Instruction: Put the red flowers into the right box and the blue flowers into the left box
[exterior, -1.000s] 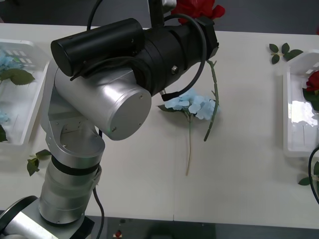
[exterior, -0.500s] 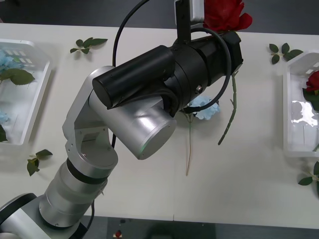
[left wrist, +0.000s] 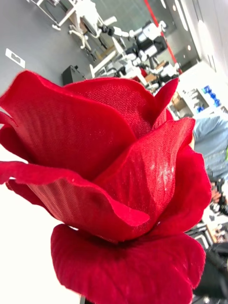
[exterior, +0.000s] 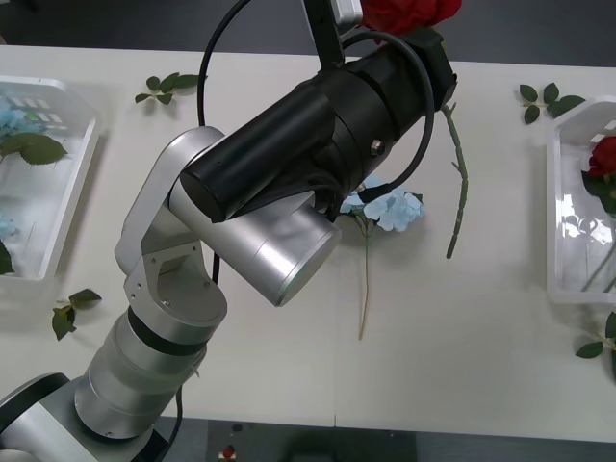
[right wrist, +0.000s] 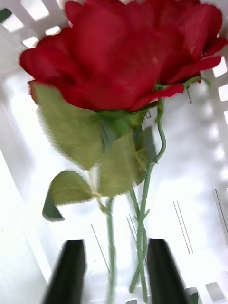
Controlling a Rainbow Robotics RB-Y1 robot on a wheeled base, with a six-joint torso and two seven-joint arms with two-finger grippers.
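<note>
My left gripper (exterior: 421, 37) hangs over the table's far middle, shut on a red flower (exterior: 405, 12) whose long stem dangles in the air to the right of the wrist. That bloom (left wrist: 109, 190) sits very close in the left wrist view. A blue flower (exterior: 390, 207) lies on the table under the left arm. The left box (exterior: 58, 207) at the far left holds blue flowers (exterior: 12, 120). The right box (exterior: 568, 226) holds red flowers (exterior: 604, 157). My right gripper (right wrist: 116, 270) hovers open inside the right box (right wrist: 199, 156), over the stems of three red flowers (right wrist: 118, 61).
Loose green leaf sprigs lie at the far left (exterior: 171, 85), the far right (exterior: 549, 99), the near left (exterior: 72, 313) and beside the right box (exterior: 597, 346). The left arm's big silver elbow (exterior: 279, 245) covers much of the table's middle.
The left arm has swung right and stretched farther out, carrying the red flower with it. The dangling stem moved right, clear of the blue flower on the table.
</note>
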